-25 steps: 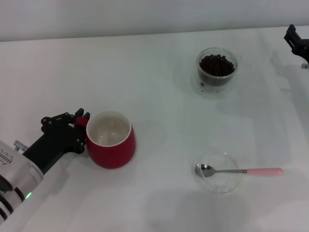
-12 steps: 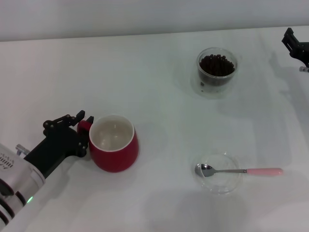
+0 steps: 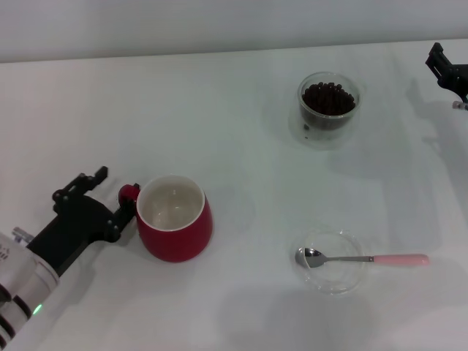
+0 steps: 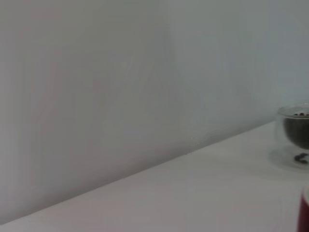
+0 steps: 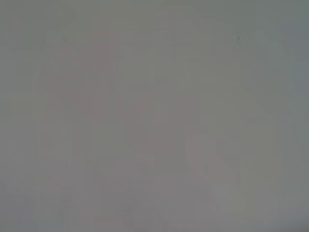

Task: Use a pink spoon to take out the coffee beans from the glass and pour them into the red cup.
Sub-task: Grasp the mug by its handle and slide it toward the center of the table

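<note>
The red cup stands upright and empty at the front left, its handle turned to my left gripper. That gripper is open, its fingers on either side of the handle and one still touching it. The glass holds a heap of coffee beans at the back right; it also shows in the left wrist view. The pink spoon lies with its bowl in a shallow clear saucer at the front right. My right gripper is at the far right edge, away from everything.
The white table runs back to a pale wall. The right wrist view shows only blank grey. A sliver of the red cup shows at the edge of the left wrist view.
The red cup has slid a little to the right and forward. My left gripper has opened and begun to draw back from the cup's handle. The right gripper has shifted slightly.
</note>
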### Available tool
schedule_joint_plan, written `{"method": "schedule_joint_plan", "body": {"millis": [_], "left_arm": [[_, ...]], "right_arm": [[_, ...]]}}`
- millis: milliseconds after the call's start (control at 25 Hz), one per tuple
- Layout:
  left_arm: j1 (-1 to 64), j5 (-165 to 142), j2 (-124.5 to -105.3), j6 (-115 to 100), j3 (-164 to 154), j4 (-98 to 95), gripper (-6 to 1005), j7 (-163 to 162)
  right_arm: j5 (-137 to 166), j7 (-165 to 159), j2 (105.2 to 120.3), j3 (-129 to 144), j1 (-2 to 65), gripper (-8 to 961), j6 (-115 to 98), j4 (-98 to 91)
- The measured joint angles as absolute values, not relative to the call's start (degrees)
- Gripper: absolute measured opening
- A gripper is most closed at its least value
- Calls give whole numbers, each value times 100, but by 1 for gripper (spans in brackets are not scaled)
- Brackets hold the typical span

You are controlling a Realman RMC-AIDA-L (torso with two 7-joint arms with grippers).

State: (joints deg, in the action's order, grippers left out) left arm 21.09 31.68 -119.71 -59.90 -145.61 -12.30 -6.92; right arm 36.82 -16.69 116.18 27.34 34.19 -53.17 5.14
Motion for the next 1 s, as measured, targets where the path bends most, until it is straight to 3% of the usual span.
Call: {"method": "schedule_joint_plan", "body": {"millis": [160, 400, 1000], "left_arm": [[2058, 3250, -11971, -5986, -14561, -1230, 578, -692], [1919, 3251, -11971, -6005, -14584, -1232, 693, -696], [1466, 3254, -11966, -6067, -14605, -1461, 692, -320]], "right_arm": [[3682, -1669, 11617, 2734, 3396, 871, -5317, 514], [3686, -1669, 11618, 2734, 3376, 871, -5317, 512], [3705, -1684, 11618, 2750, 3367, 871, -5322, 509]]}}
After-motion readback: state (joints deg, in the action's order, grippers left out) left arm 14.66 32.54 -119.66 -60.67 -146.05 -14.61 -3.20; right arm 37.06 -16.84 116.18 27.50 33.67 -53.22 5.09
